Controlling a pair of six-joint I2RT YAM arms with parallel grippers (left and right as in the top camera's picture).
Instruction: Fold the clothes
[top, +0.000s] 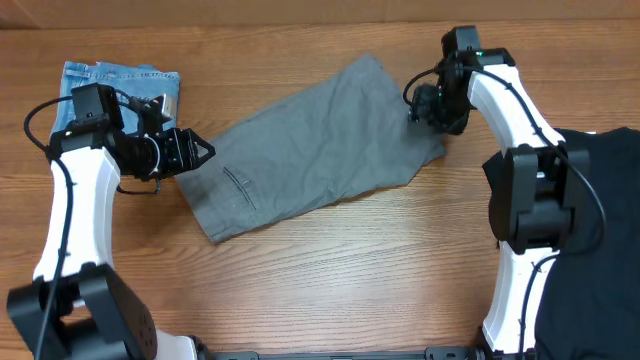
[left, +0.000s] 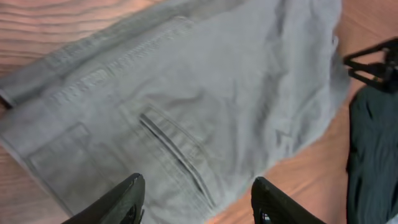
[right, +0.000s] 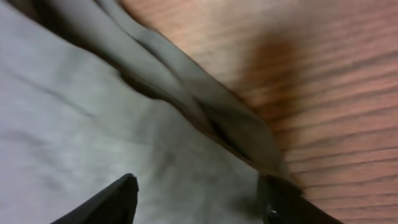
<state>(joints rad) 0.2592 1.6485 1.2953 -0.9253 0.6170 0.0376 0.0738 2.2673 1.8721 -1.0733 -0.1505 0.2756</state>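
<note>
On the counter: grey clothes (top: 320, 150) lie spread flat on the wooden counter (top: 350, 270), running slantwise from lower left to upper right, with a stitched pocket slit near the lower-left end.
Clothes and left pincer: the left pincer (top: 200, 152) points at the left end of the clothes, its tips right at the cloth's edge; contact cannot be told from above.
Left pincer state: in the left wrist view the left pincer (left: 198, 193) has its two dark fingers apart, hanging over the pocket slit with nothing between them.
Clothes and right pincer: the right pincer (top: 425, 105) sits at the upper-right end of the clothes, over the cloth's edge.
Right pincer state: in the right wrist view the right pincer (right: 196, 193) has its fingers apart, above a rumpled fold where the grey cloth meets bare wood; no cloth is pinched.
Left arm pose: it rises from the lower left, bends at the elbow, and turns its wrist rightward toward the clothes.
Right arm pose: it rises from the lower right, arches over, and angles its wrist down and to the left.
Other cloth: light-blue jeans (top: 120, 80) lie folded at the upper left behind the left arm; a black garment (top: 600, 230) lies at the right edge.
</note>
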